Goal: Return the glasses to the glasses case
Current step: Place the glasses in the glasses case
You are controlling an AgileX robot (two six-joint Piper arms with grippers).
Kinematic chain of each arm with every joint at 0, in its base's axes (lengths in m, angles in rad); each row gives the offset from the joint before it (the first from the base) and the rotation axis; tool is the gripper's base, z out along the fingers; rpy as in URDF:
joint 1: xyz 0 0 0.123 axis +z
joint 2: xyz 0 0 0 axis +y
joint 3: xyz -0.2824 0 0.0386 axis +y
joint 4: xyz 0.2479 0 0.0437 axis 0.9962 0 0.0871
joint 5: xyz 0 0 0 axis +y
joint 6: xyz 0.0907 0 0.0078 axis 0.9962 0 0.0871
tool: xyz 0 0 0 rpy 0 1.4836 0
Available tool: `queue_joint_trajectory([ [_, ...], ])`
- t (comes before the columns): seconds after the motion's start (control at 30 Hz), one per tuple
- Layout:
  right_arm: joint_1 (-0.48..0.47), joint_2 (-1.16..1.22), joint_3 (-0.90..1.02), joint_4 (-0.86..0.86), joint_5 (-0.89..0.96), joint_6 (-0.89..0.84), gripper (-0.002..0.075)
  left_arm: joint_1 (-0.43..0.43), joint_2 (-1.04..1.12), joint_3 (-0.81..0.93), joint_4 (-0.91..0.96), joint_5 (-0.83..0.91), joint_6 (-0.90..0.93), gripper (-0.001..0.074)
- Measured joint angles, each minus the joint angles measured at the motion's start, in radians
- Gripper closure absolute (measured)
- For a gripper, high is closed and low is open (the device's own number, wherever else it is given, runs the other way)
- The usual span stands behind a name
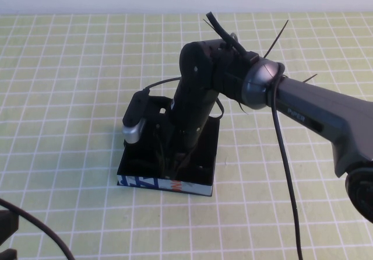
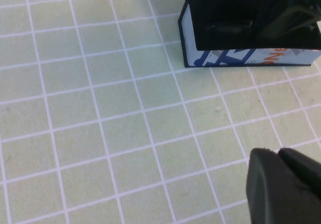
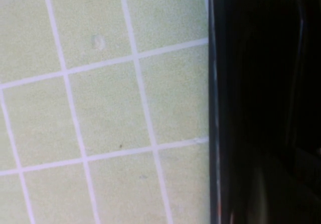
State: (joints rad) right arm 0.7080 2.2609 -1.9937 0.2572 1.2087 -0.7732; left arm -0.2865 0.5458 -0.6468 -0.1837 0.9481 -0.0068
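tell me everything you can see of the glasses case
The glasses case is a matte black, box-shaped case lying flat on the green checked tablecloth, near the table's middle. Its front edge carries a blue-and-white print with an orange mark. The right gripper reaches down into it from above, so the inside is mostly hidden. The left gripper hangs high over the cloth in front of the case, well short of it.

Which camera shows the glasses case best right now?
The high view: the whole glasses case shows, right hand reaching into it. Left wrist view shows its printed front and part of its inside, beyond the left hand; right wrist view, a dark edge.
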Motion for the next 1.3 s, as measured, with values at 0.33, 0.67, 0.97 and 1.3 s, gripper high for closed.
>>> queue_joint_trajectory([
  [0.33, 0.000, -0.006, 0.000, 0.028, 0.000, -0.014, 0.0713, 0.000, 0.000, 0.000, -0.004, 0.000, 0.000, 0.0738],
  [0.67, -0.018, -0.006, -0.002, 0.115, 0.000, -0.044, 0.0713, 0.000, 0.000, 0.000, -0.004, 0.000, 0.000, 0.0738],
  [0.97, -0.018, -0.006, -0.002, 0.075, 0.004, -0.044, 0.0650, 0.000, 0.000, 0.000, -0.004, 0.000, 0.000, 0.0738],
  [1.3, -0.018, -0.018, -0.017, 0.039, -0.002, -0.044, 0.0561, 0.000, 0.000, 0.000, -0.004, -0.002, 0.000, 0.0738],
])
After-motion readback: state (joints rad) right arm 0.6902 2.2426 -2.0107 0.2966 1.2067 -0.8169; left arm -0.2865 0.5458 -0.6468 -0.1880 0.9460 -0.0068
